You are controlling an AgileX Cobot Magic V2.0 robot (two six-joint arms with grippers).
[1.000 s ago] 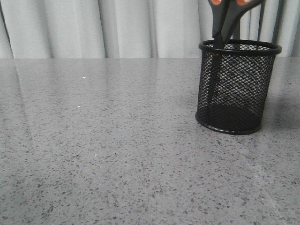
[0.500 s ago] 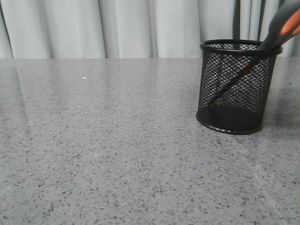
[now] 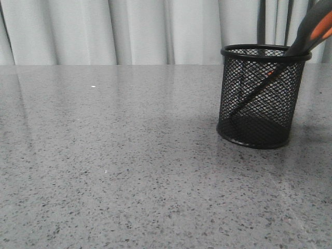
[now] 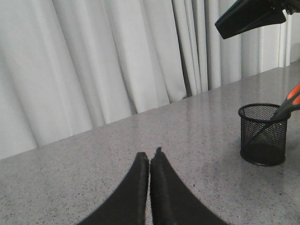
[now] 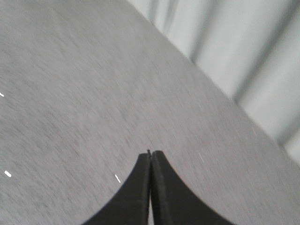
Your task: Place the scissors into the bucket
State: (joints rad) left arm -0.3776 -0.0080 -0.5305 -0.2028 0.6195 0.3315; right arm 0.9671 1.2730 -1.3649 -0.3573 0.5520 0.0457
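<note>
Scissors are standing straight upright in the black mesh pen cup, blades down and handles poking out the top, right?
Not quite: the scissors lean steeply to the right against the rim of the mesh pen cup; front view shows it. Blades are down inside, handles above.

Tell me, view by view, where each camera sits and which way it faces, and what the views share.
Front: low over the table, facing the curtain; bucket with leaning scissors; no robot part shows.
Left wrist: on the left arm, looking across the table at the bucket; left gripper shut, a dark arm part above.
Right wrist: on the right arm, facing bare table; right gripper shut.
Front and left wrist share bucket and scissors.
</note>
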